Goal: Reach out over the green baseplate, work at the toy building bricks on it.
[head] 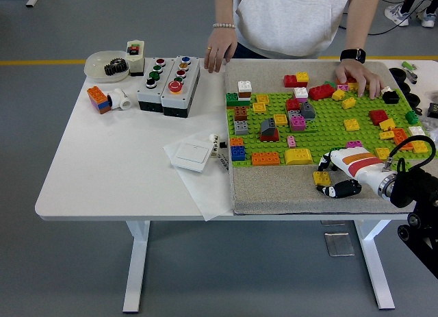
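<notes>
The robot's right hand (345,172) rests at the green baseplate's (328,129) near edge on the desk (116,159), fingers (342,189) closing around a yellow brick (321,178); a person's hand (358,77) touches bricks at the far edge.

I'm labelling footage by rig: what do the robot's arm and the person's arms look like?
The robot's right hand is white with orange and red stripes and black fingertips, on a black arm with a looping black cable. The person wears a bead bracelet and a black watch.
</notes>
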You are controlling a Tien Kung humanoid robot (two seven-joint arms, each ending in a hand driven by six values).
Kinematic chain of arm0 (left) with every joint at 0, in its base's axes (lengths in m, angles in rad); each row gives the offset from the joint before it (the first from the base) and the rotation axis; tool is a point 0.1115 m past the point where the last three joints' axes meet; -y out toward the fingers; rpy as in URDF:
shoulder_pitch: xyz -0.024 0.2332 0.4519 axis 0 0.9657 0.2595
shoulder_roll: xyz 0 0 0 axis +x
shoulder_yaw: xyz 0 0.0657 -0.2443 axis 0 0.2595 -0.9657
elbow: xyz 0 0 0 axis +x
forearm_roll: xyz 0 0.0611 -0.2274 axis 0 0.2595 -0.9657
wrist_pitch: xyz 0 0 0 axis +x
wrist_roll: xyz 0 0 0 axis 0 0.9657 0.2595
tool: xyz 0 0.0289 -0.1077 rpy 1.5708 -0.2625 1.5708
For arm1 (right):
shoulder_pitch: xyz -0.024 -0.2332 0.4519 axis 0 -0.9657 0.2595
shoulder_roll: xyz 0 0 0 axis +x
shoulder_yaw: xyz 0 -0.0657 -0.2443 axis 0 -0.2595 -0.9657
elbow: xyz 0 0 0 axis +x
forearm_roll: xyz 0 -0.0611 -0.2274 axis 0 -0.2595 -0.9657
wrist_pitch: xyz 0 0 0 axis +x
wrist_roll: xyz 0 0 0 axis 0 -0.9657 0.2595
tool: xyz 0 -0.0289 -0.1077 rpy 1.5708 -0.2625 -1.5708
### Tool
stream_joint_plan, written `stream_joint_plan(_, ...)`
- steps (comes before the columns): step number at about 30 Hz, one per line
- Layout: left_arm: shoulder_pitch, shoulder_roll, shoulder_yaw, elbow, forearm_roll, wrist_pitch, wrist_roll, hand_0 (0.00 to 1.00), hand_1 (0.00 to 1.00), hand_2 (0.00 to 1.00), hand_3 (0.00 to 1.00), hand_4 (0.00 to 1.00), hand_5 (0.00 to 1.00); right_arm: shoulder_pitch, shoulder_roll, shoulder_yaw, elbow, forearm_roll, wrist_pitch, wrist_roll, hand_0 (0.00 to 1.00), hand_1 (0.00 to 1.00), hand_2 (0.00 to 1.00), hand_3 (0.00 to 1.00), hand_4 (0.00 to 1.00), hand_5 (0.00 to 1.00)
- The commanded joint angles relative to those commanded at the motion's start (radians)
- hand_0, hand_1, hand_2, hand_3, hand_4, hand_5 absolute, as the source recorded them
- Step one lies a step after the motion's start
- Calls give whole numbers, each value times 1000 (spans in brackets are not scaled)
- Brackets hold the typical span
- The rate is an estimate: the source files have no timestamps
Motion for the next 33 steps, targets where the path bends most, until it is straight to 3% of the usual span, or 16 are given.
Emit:
stream_joint_plan(24, -9, 1, 15, -1, -23, -1, -9, 863, 879, 878, 746, 737, 649, 9, -14, 13, 48, -9, -13, -3, 483, 486, 539, 520, 748, 247)
stream_joint_plan(27, -10, 2, 17, -1, -26, -1, -11, 863, 879, 878, 747, 737, 648, 21, -13, 13, 74, -14, -14, -7, 486, 487, 539, 520, 742, 254)
stream_joint_plan(33, -12, 3, 18, -1, -29, -1, -11, 863, 879, 877, 747, 737, 647, 62, 5, 5, 62, -13, -15, -10, 486, 485, 538, 519, 740, 253)
